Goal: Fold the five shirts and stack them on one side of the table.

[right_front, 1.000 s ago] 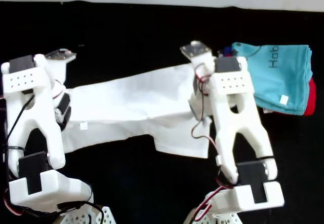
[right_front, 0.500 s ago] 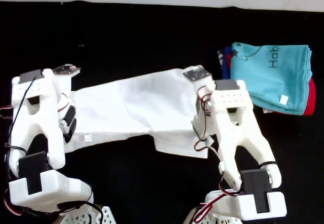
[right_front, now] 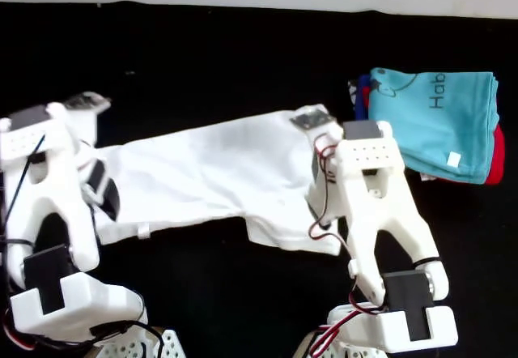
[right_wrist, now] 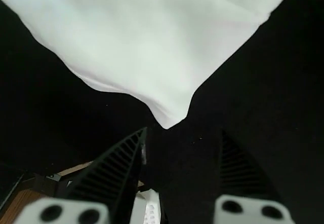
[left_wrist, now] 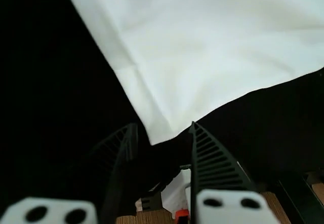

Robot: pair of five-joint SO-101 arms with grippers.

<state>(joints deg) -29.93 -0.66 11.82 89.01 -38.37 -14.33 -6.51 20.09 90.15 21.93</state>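
white shirt (right_front: 210, 176) flat on the table (right_front: 202, 50), long axis left-right, right end angled toward the folded stack (right_front: 441, 123) at far right; left gripper (left_wrist: 159, 138) and right gripper (right_wrist: 182, 138) both fingers spread, empty, at its end corners.

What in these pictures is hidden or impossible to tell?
- How many folded shirts lie under the teal shirt: high view, it covers them; a red edge and a blue edge peek out.
- White shirt ends: high view, one arm and the other arm lie over them.
- White shirt beyond its corner: both wrist views, cut off by picture edges.
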